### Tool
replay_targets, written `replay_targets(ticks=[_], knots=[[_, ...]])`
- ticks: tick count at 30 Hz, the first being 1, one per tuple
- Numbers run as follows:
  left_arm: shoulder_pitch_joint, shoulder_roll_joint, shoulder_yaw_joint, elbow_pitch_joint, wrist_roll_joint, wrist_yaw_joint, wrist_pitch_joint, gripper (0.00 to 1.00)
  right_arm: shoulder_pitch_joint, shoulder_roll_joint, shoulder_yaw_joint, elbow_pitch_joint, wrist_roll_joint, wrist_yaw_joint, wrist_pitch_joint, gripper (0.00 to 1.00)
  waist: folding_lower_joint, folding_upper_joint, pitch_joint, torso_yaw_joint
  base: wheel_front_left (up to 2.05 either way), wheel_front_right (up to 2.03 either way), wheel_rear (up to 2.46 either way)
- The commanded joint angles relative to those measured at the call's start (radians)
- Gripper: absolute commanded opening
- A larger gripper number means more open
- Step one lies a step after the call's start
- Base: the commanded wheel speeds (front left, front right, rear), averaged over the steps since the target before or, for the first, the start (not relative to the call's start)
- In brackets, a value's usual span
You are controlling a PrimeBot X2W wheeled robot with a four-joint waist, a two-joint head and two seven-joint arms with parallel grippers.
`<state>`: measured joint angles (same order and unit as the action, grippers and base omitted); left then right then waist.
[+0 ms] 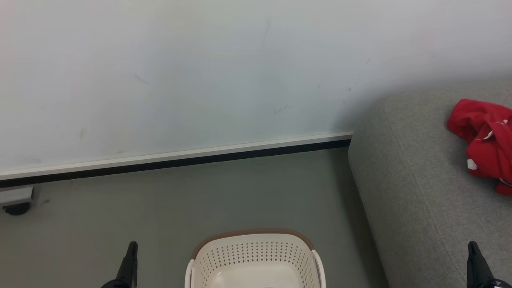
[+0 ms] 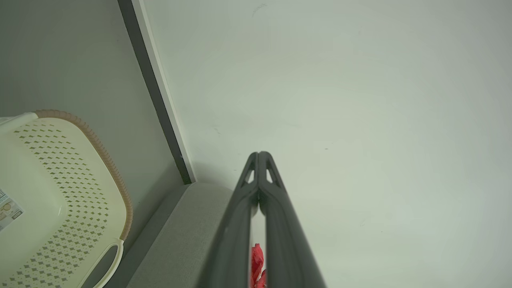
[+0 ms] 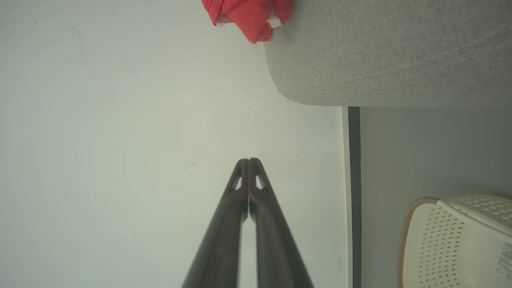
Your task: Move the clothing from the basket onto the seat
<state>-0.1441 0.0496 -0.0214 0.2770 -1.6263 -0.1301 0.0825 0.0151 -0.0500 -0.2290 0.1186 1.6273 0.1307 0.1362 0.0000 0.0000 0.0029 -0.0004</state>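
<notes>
Red clothing (image 1: 484, 142) with white trim lies bunched on the light-grey seat (image 1: 420, 192) at the right; the clothing (image 3: 248, 16) also shows on the seat (image 3: 392, 52) in the right wrist view. The cream basket (image 1: 256, 260) with its brown rim stands on the floor at bottom centre, its visible inside bare except for a label. My left gripper (image 1: 131, 250) sits left of the basket, shut with nothing held, fingertips (image 2: 260, 154) together. My right gripper (image 1: 474, 250) hangs over the seat's front, shut and empty, fingertips (image 3: 249, 161) touching.
A pale wall (image 1: 200, 72) with a white-and-black skirting (image 1: 180, 158) runs behind the grey floor (image 1: 160, 208). A small grey fixture on a dark wheel (image 1: 16, 200) sits at the far left by the wall.
</notes>
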Motion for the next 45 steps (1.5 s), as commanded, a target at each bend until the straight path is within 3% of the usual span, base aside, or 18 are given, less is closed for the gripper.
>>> replay_targets(ticks=[1, 45], knots=[[-0.004, 0.001, 0.002, 0.002, -0.004, -0.002, 0.003, 0.0, 0.015, 0.0, -0.001, -0.001, 0.005, 0.0, 0.002, 0.0, 0.0, 0.0, 0.0, 0.0, 0.0, 0.0, 0.0], [-0.004, 0.001, 0.002, 0.002, -0.004, -0.002, 0.002, 0.0, 0.015, 0.0, -0.001, -0.001, 0.005, 0.0, 0.002, 0.0, 0.0, 0.0, 0.0, 0.0, 0.0, 0.0, 0.0]])
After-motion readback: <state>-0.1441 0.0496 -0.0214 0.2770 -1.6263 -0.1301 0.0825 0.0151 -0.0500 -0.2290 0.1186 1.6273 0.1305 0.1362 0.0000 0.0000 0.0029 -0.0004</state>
